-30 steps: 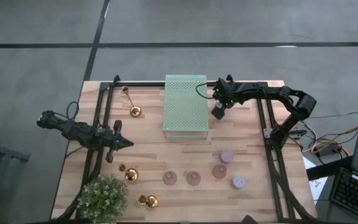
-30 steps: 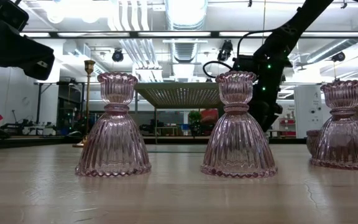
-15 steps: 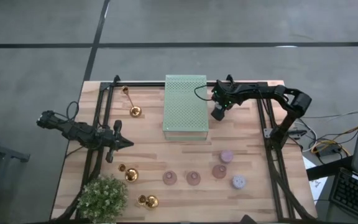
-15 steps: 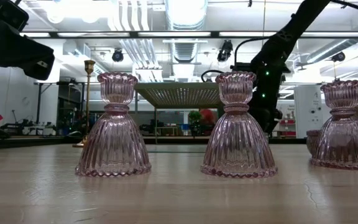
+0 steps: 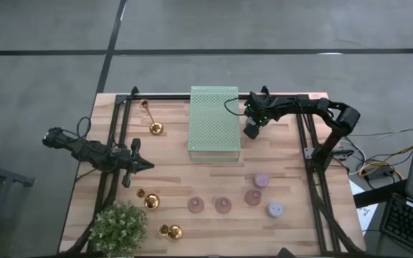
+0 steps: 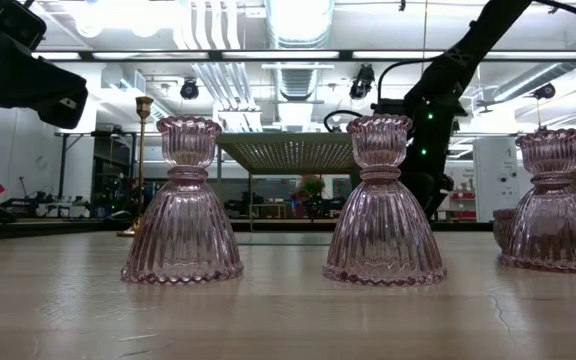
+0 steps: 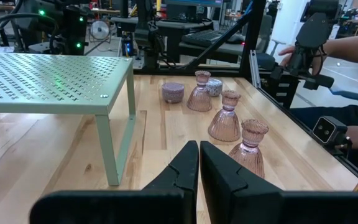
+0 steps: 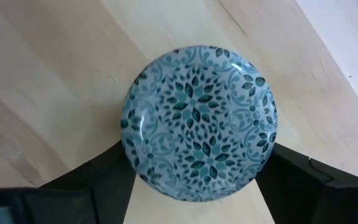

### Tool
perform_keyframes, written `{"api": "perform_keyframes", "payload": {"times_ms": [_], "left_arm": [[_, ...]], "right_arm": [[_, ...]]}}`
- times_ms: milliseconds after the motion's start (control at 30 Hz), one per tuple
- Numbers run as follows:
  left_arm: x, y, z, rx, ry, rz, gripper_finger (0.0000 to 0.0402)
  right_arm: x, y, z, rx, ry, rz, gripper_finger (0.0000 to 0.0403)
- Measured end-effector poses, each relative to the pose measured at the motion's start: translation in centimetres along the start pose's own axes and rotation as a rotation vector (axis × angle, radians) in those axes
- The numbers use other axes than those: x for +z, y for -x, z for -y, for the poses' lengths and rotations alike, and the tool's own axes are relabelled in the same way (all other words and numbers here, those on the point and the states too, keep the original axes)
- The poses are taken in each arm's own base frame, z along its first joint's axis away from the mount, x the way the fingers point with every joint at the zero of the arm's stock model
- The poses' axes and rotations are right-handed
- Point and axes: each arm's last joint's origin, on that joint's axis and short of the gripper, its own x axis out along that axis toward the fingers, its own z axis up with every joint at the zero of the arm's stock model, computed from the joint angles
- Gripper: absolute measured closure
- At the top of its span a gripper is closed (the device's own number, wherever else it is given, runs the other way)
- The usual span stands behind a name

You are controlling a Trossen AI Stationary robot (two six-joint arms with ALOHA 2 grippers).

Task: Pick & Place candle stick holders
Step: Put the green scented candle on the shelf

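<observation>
My right gripper [image 5: 251,132] points down over a squat candle stick holder with a round blue-patterned top [image 8: 197,124], just right of the green perforated stand [image 5: 214,123]. Three pink glass holders [image 5: 223,206] stand upright in a row near the front, and a lavender one and a grey-blue one stand on their bases to the right of them. One gold holder [image 5: 155,127] stands at the far left and two more [image 5: 151,201] stand near the plant. My left gripper [image 5: 149,165] waits shut at the left, touching nothing. My right gripper has the patterned holder between its two fingers [image 8: 114,171], one on each opposite side of the round rim [image 8: 129,149]. The fingers come from above, pointing steeply down. The wide top hides the base, so I cannot tell whether it is still on the wood.
A bushy potted plant [image 5: 118,226] stands at the near left corner. Black frame rails [image 5: 113,143] run along both sides of the table. A person's hand and bare forearm show beyond the front edge of the table. Bare wood lies between the stand and the row of holders.
</observation>
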Motion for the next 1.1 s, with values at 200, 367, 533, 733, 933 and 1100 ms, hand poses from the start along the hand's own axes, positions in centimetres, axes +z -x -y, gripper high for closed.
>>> {"api": "perform_keyframes", "payload": {"times_ms": [200,367,533,733,933,1100], "left_arm": [[0.0,0.0,0.0,0.000,0.000,0.000,0.0381],[0.0,0.0,0.0,0.000,0.000,0.000,0.0380],[0.0,0.0,0.0,0.000,0.000,0.000,0.0381],[0.0,0.0,0.0,0.000,0.000,0.000,0.0380],[0.0,0.0,0.0,0.000,0.000,0.000,0.0381],[0.0,0.0,0.0,0.000,0.000,0.000,0.0380]], "right_arm": [[0.2,0.1,0.0,-0.008,-0.004,0.024,0.0102],[0.9,0.7,-0.1,-0.005,-0.001,0.049,0.0074],[1.3,1.0,-0.3,-0.001,0.002,0.083,0.0052],[1.4,1.0,-0.3,0.000,0.001,0.100,0.0042],[1.7,1.0,-0.3,0.002,-0.002,0.130,0.0055],[1.6,0.9,-0.3,0.001,-0.001,0.117,0.0076]]}}
